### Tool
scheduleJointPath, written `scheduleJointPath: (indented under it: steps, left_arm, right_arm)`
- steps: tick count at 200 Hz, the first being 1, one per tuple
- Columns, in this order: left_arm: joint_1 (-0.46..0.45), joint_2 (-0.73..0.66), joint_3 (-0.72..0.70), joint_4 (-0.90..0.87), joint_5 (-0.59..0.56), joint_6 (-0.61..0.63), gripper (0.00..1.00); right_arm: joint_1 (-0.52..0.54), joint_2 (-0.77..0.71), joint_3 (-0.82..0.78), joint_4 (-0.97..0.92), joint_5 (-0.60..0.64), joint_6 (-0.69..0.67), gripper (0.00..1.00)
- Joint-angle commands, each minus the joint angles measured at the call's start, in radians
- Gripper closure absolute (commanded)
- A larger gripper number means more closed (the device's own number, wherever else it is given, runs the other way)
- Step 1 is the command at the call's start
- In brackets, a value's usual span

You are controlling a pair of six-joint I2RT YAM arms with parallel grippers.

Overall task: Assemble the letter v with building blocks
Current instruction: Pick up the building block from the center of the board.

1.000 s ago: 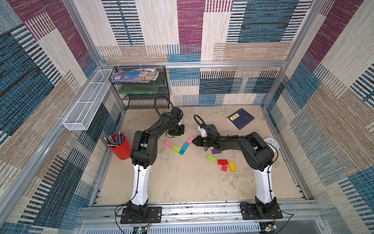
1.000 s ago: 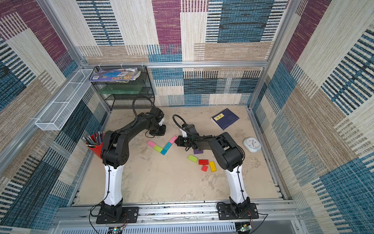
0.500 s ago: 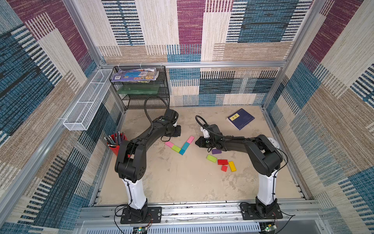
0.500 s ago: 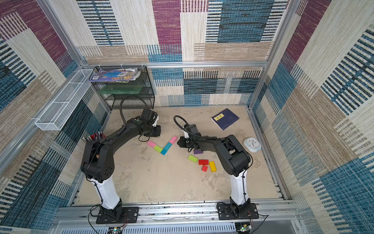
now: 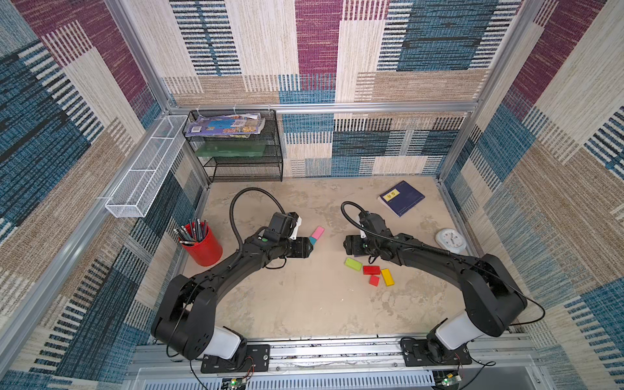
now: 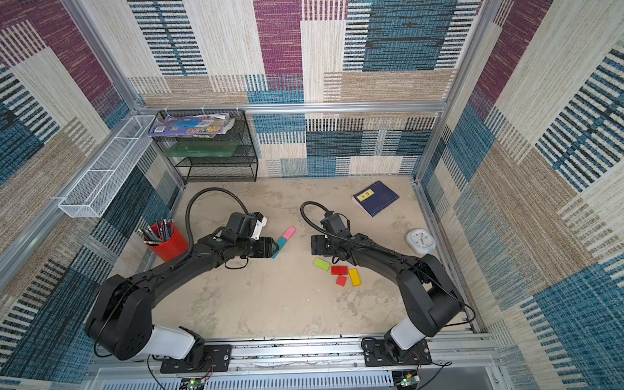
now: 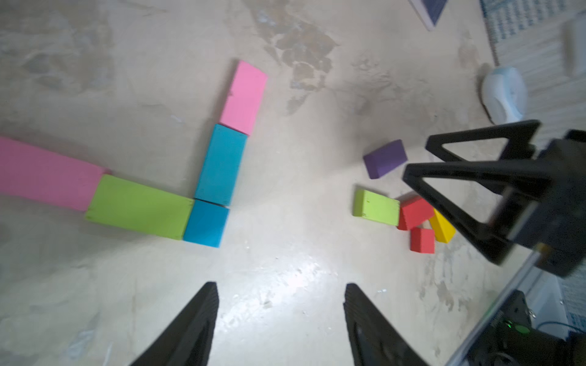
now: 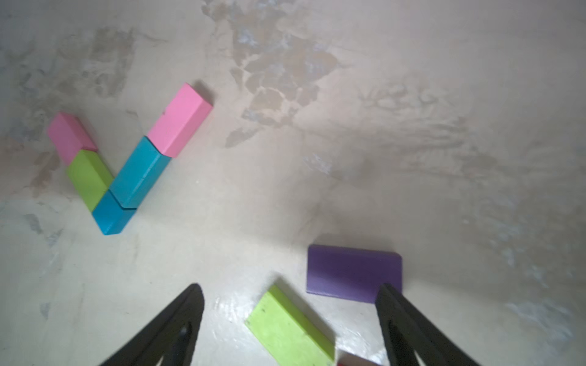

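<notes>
Left gripper [image 7: 279, 286] has its jaws spread with nothing in them, hanging over bare table [image 7: 285, 253] just beside the V [image 7: 218, 164]. Right gripper [image 8: 290, 286] is spread wide too and empty, up above the spare blocks.

The V lies flat mid-table between the two arms. It goes pink, green, a teal square at the tip, then teal and pink, all touching end to end.

Spares are a purple block [image 8: 353, 272], green block [image 8: 290, 329], two red blocks [image 7: 415, 212] and a yellow block [image 7: 444, 228]. The last four are bunched up, with purple just beside them.

Writing-wise, the book [image 5: 401, 197] has a yellow label. I think there's print on it, but it's too small to read.
</notes>
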Motion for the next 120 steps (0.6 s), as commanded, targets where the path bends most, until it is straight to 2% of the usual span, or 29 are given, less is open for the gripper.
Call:
scheduleJointPath:
  steps: [1,54,79,99,120]
  left_arm:
    - [-0.029,-0.032,-0.030,0.102,0.048,-0.037,0.32]
    - [-0.043,-0.062,-0.139,0.342,0.287,-0.099,0.30]
    - [-0.048,-0.073,-0.149,0.352,0.275,-0.106,0.29]
    - [-0.049,-0.079,-0.148,0.336,0.231,-0.101,0.18]
    - [-0.049,-0.075,-0.141,0.326,0.203,-0.092,0.18]
  right_arm:
    - [-0.012,-0.042,-0.036,-0.004,0.056,-0.002,0.05]
    - [-0.051,-0.026,-0.054,0.018,-0.009,-0.050,0.00]
    - [-0.053,0.002,-0.041,0.019,-0.028,-0.071,0.01]
    - [-0.053,0.020,-0.040,0.018,-0.041,-0.077,0.01]
    - [-0.050,0.034,-0.048,0.028,-0.046,-0.078,0.01]
